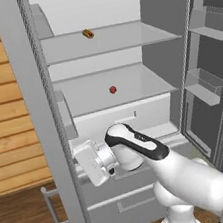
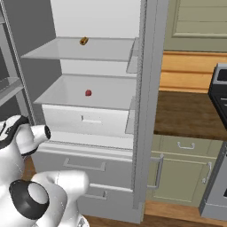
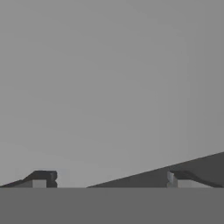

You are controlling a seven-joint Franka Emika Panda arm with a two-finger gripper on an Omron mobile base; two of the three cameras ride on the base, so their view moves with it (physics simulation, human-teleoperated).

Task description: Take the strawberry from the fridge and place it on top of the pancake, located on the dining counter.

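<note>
in the open fridge, strawberry on the lower shelf, gripper seemingly spread, empty

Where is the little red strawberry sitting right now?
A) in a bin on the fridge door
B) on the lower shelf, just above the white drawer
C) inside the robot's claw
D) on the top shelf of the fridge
B: the strawberry rests on the lower glass shelf above the white drawer, while the small brown food item lies on the shelf above it.
</note>
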